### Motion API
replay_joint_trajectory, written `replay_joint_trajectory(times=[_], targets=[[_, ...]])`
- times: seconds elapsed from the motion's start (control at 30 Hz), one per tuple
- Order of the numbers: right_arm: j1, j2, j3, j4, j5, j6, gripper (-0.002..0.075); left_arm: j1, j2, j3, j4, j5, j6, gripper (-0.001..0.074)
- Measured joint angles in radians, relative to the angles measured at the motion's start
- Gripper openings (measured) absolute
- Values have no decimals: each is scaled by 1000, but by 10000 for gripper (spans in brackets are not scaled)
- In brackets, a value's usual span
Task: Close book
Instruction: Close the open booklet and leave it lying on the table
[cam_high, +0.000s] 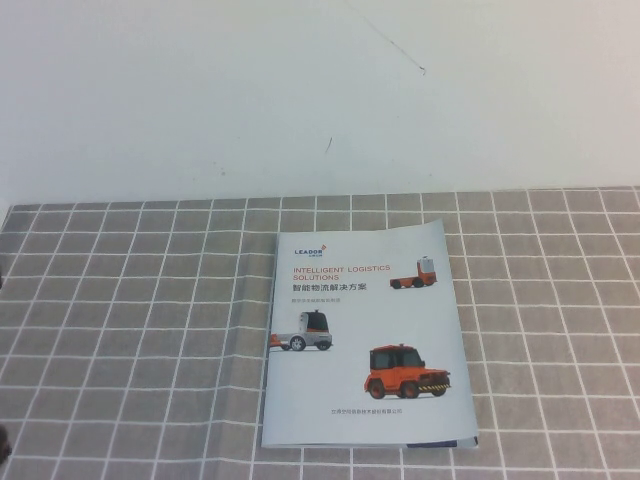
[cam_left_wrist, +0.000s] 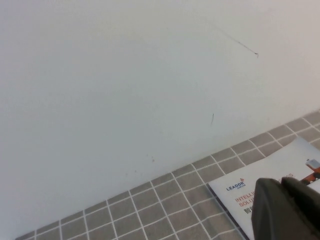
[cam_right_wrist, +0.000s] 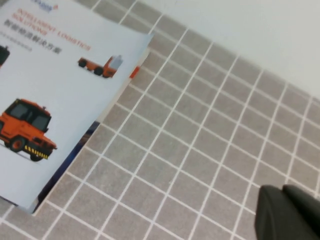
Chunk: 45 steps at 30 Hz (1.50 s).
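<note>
- The left gripper (cam_left_wrist: 286, 202) shows mainly in the left wrist view, as a dark rounded shape at the frame's edge. Whether it is open or closed cannot be told.
- It hangs well to the left of the book (cam_left_wrist: 272, 172).
- The right gripper (cam_right_wrist: 289, 210) shows only in the right wrist view, again as a dark shape at the frame's edge. Its state cannot be told either.
- It sits over bare tablecloth (cam_right_wrist: 200, 130), apart from the book (cam_right_wrist: 60, 95).
- In the high view, the book (cam_high: 365, 335) lies closed and flat, front cover up, slightly right of the table's middle and close to the near edge.
- The pale blue cover reads "INTELLIGENT LOGISTICS SOLUTIONS" in orange, with Chinese text below. It pictures three vehicles, an orange tractor being the largest.
- A thin blue strip of another page peeks out along the book's right edge near its bottom corner.
- The tablecloth (cam_high: 120, 330) is grey with a white grid of squares, and a lengthwise crease runs just left of the book.
- Behind the table stands a plain white wall (cam_high: 320, 90) with a few faint dark marks.
</note>
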Motion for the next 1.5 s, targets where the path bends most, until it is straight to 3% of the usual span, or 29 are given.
replay_joint_trajectory(times=[0.3, 0.67, 1.5], targets=[[0, -416, 240, -46, -36, 79, -3, 0, -342, 298, -9, -58, 28, -4], [0, -737, 443, -48, -22, 127, -3, 0, -448, 405, -25, -71, 28, -4], [0, -770, 485, -48, 54, 138, -3, 0, -448, 407, -27, 99, 28, -4]])
